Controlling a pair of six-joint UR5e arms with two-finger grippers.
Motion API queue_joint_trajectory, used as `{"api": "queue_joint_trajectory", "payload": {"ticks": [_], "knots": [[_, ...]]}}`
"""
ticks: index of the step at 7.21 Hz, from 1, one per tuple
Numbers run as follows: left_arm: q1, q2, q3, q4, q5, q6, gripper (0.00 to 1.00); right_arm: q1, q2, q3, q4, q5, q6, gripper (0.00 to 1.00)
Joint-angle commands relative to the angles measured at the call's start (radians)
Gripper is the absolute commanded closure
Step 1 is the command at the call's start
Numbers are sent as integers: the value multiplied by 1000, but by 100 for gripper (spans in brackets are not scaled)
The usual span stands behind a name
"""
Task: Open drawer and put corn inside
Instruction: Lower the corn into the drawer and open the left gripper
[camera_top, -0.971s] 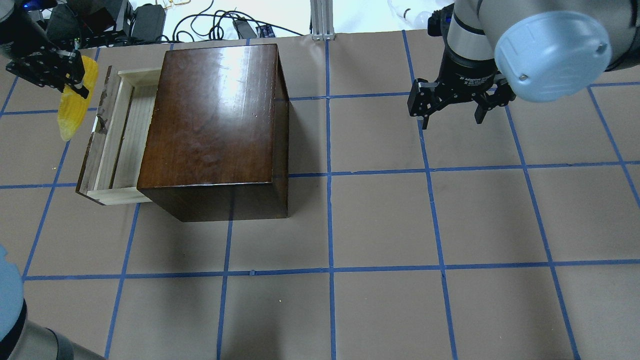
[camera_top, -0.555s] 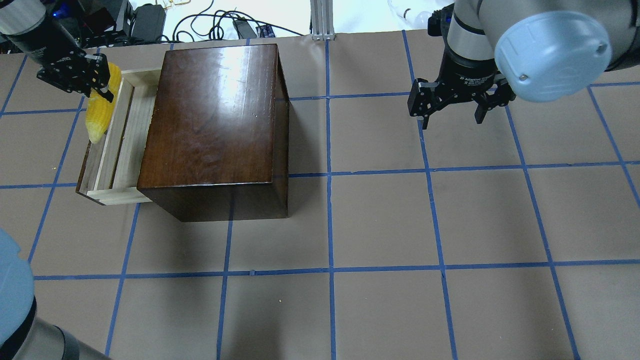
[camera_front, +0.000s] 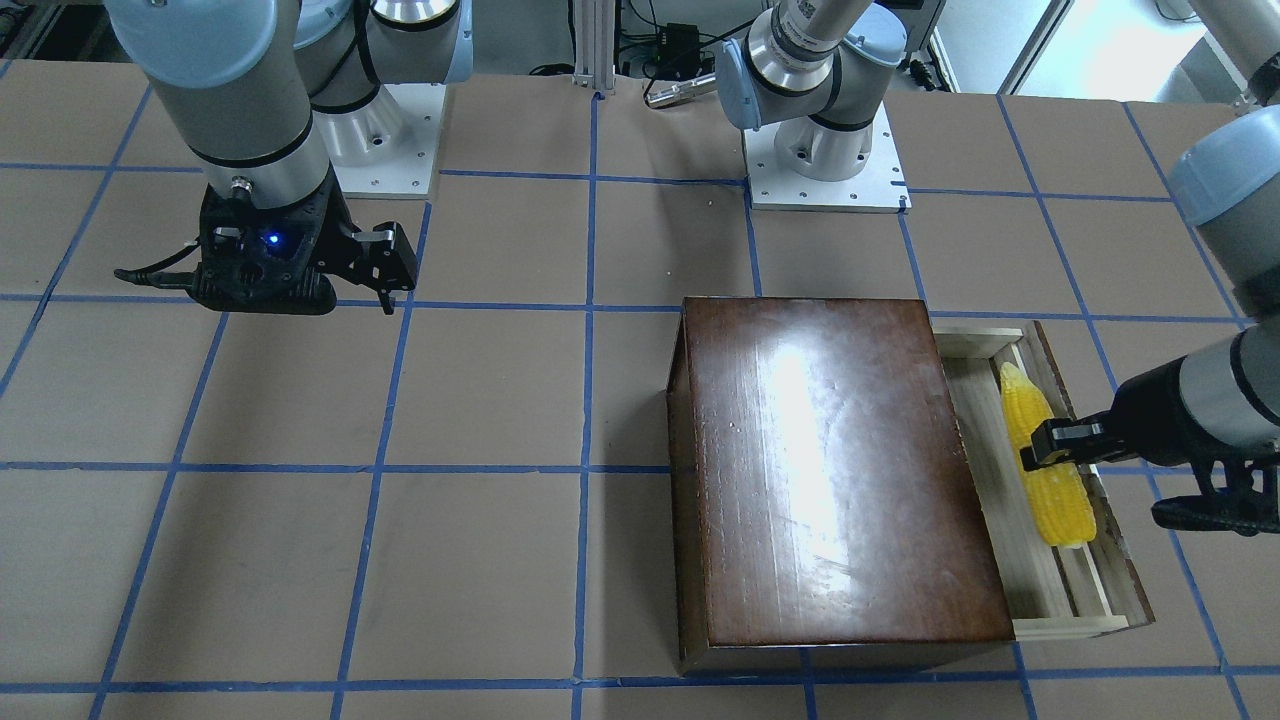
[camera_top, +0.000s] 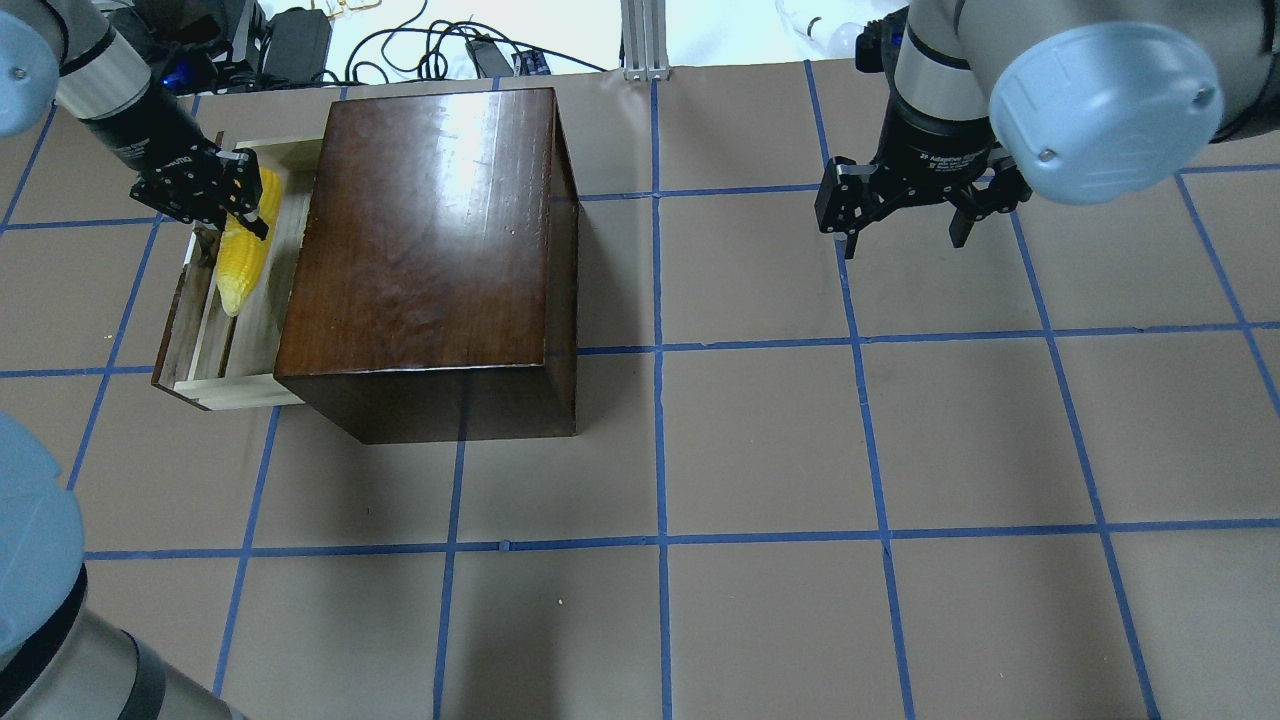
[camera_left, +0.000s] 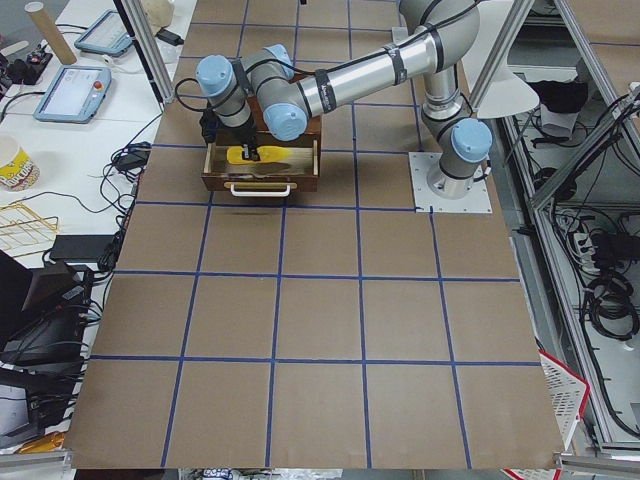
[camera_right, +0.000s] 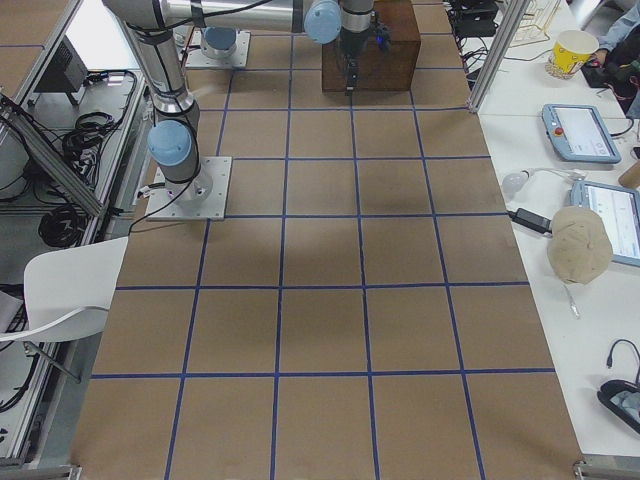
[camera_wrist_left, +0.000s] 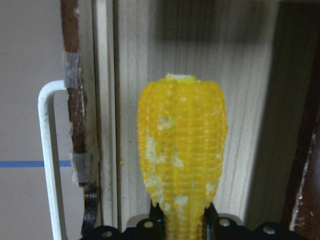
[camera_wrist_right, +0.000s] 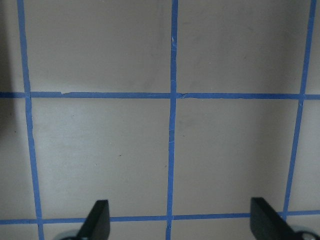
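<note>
The drawer (camera_top: 262, 322) stands pulled out of the dark-brown box (camera_top: 430, 240) toward the left. Its pale tray (camera_front: 1060, 590) is open to view, and its whitish handle (camera_wrist_left: 47, 165) shows in the left wrist view. My left gripper (camera_top: 235, 205) is shut on the yellow corn (camera_top: 243, 262) around its middle. It holds the corn lengthwise over the tray (camera_wrist_left: 250, 125), tip pointing away from the wrist. The corn (camera_front: 1062, 505) lies within the drawer's outline; I cannot tell if it touches the floor. My right gripper (camera_top: 905, 243) is open and empty, far right of the box.
The box sits at the table's back left on brown paper with a blue tape grid. Cables and power supplies (camera_top: 300, 40) lie beyond the far table edge. The right wrist view shows only bare table under the open fingers (camera_wrist_right: 97, 217).
My left gripper has carried the corn rightward, from outside the drawer's front panel to over the tray, and lower. The right arm has not moved.
</note>
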Motion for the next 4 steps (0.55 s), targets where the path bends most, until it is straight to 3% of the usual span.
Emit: {"api": "queue_joint_trajectory", "payload": {"ticks": [1,2,3,4], "knots": [[-1,-19,-1,4,1,7,100,0,0,0,0,-1,0,0],[-1,-32,-1,30,0,6,96,0,0,0,0,-1,0,0],[-1,-45,-1,46,0,4,86,0,0,0,1,-1,0,0],[-1,-54,-1,58,-2,4,66,0,0,0,0,-1,0,0]]}}
